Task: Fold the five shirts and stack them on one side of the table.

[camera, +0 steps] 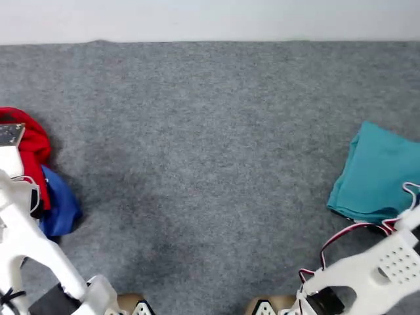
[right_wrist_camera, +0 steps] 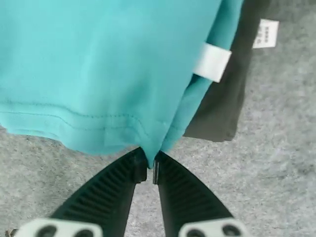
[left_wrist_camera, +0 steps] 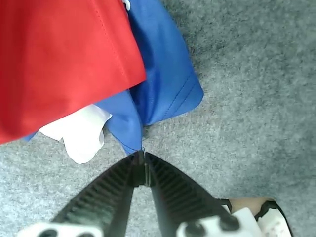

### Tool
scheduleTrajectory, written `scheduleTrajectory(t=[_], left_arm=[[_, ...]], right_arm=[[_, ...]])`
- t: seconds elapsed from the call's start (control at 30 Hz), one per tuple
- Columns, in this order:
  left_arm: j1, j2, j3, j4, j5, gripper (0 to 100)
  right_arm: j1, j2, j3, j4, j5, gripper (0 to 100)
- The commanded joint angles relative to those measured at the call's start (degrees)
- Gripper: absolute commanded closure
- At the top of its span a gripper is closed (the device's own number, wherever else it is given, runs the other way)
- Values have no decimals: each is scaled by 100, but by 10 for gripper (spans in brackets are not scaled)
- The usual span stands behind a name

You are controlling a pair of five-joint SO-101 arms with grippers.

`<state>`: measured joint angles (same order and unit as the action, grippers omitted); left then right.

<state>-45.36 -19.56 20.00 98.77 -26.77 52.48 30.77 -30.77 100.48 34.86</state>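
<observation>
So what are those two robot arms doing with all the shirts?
Two robot arms are working on shirts on a grey table. The left gripper is shut at a corner of the blue shirt, heaped with a red shirt and a white shirt on one side. The right gripper is shut at the edge of the teal shirt, which lies on a dark shirt across the table.

A robotics test bench: grey felt-covered table (camera: 210, 164), plain white wall (camera: 210, 20) along the top edge, white robot arms (camera: 374, 269) in the lower corners
</observation>
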Motion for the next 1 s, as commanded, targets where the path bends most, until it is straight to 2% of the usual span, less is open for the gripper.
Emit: scheduleTrajectory(t=[0.0,0.17,0.37,0.47,0.67,0.83,0.97], left_arm=[[18,-185,-40,158,35,994],[18,-185,-40,158,35,994],[18,-185,-40,158,35,994],[18,-185,-40,158,35,994],[18,-185,-40,158,35,994],[18,-211,-57,158,35,994],[26,-756,-57,149,35,994]], right_arm=[[224,-382,-44,189,211,977],[400,-382,-44,189,484,967],[514,-620,-70,207,457,783],[479,-927,-62,215,457,738],[-22,-1121,-26,207,448,812],[-453,-1095,-35,224,343,991],[-637,-1332,-26,233,-369,987]])
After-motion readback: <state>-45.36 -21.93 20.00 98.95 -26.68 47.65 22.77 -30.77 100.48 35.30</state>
